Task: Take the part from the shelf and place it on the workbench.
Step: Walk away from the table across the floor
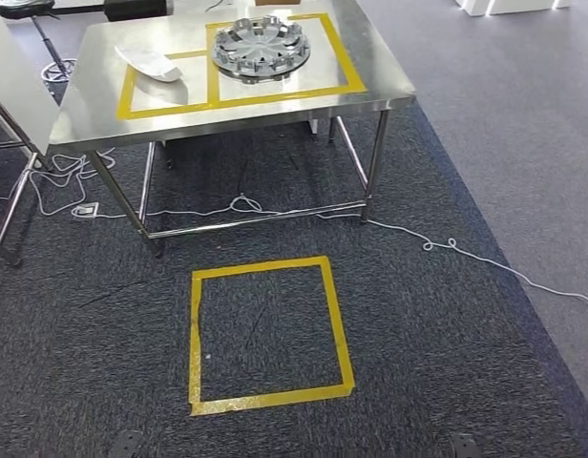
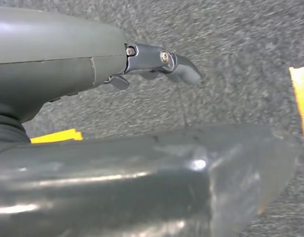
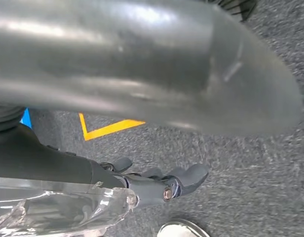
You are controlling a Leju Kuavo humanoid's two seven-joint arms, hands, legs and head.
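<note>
The left hand (image 2: pixel 154 64) hangs over dark grey carpet (image 1: pixel 435 382), its fingers stretched out straight with nothing between them. The right hand (image 3: pixel 162 182) hangs the same way, fingers extended and loose over the carpet, grasping nothing. On the carpet just in front of the workbench (image 1: pixel 96 119) lies a square of yellow tape (image 1: pixel 268 334). A white cable (image 1: pixel 450 246) trails across the carpet between that square and the workbench legs, running under the frame. On the steel top of the workbench, yellow tape marks two boxes side by side. A white part (image 1: pixel 151 64) lies on the workbench at the left box, over its tape line. A round silver wheel cover (image 1: pixel 261 48) sits flat inside the right box, near its far edge.
</note>
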